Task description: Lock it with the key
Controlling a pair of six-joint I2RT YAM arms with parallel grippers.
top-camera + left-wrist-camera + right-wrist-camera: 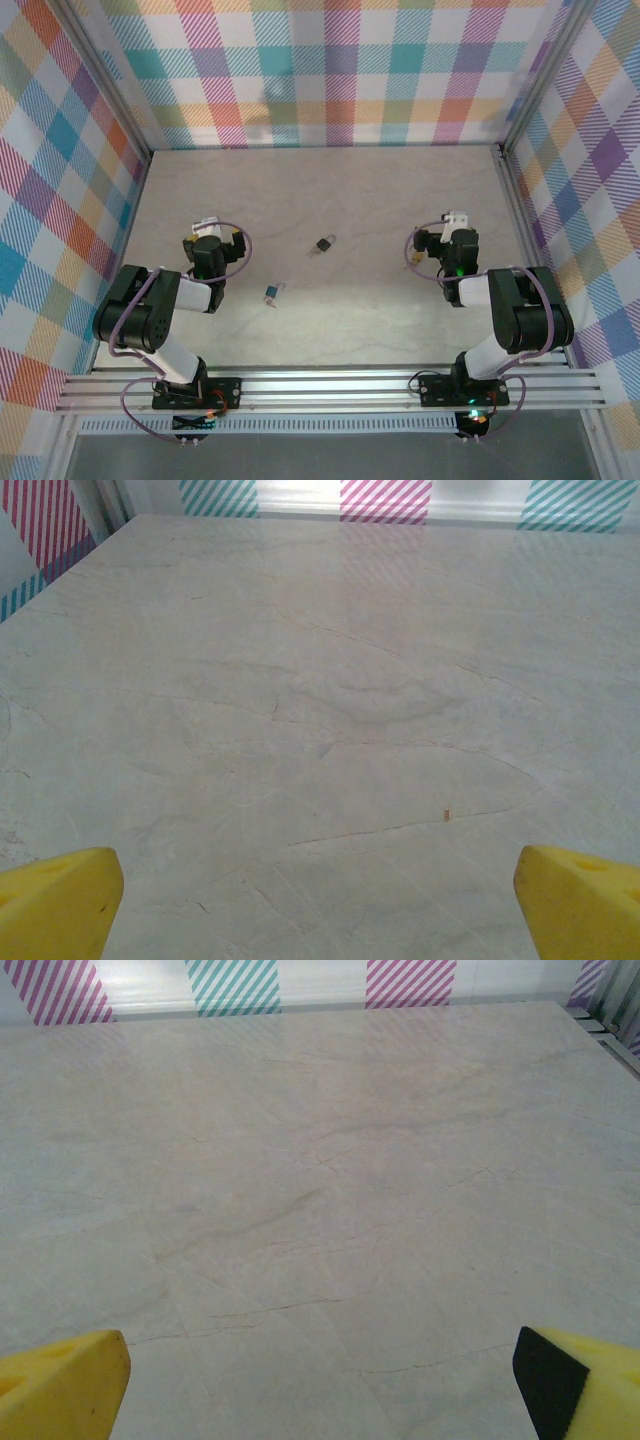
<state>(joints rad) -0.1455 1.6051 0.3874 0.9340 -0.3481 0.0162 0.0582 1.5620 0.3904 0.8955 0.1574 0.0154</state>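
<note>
The lock [323, 245], a tiny dark padlock with a thin metal shackle, lies on the pale marble table near the middle. The key [272, 292], with a blue-teal head, lies flat a little nearer and to the left of it. My left gripper [208, 230] hovers left of both, well apart from the key. My right gripper [452, 224] is off to the right of the lock. In the wrist views both the left gripper [320, 910] and the right gripper [320, 1385] stand open, yellow fingertips [60, 900] [62, 1382] wide apart over bare table, nothing between them.
Plaid walls [340, 70] close the table [330, 190] in on the left, back and right. An aluminium rail [330, 385] runs along the near edge, where both arm bases are bolted. Open table surface lies behind and between the arms.
</note>
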